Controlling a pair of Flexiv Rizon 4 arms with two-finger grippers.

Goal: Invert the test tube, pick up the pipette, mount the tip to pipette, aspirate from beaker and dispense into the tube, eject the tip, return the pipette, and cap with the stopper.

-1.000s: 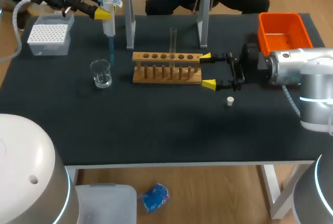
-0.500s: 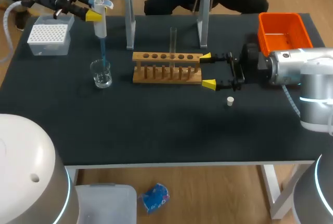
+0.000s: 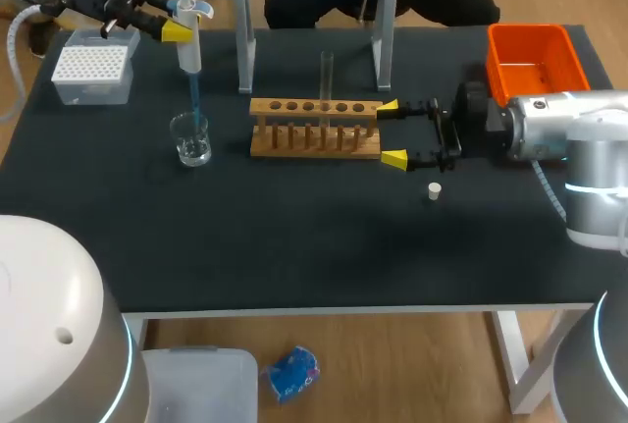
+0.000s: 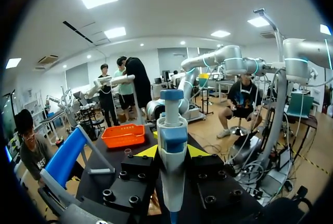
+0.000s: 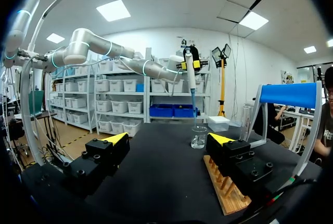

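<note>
The step in hand looks like aspirating from the beaker. The left gripper [image 3: 177,26] is clamped on the upper body of the pipette [image 3: 188,45] and holds it upright. The blue tip [image 3: 194,99] points down at the mouth of the glass beaker [image 3: 190,138]. I cannot tell whether the tip's end has reached the liquid. Taking the wooden rack [image 3: 314,129] as the dial's centre, the beaker stands at 9 o'clock, the white tip box [image 3: 90,67] at 10 o'clock and the orange bin [image 3: 530,79] at 2 o'clock. The small white stopper [image 3: 434,188] lies on the black table [image 3: 294,246] at 4 o'clock. The test tube [image 3: 327,75] stands upright in a rack hole just right of centre. The right gripper [image 3: 392,132] waits at 3 o'clock, just beside the rack's end, with its fingers wide apart and nothing between them. To draw well, the left arm should lower the pipette straight down and keep it vertical and centred in the beaker's mouth. The tip should go under the surface without scraping the glass wall or striking the bottom. A sideways nudge could tip the light beaker over. The lift out should be as straight, clearing the rim before the pipette swings toward 3 o'clock and the tube.
</note>
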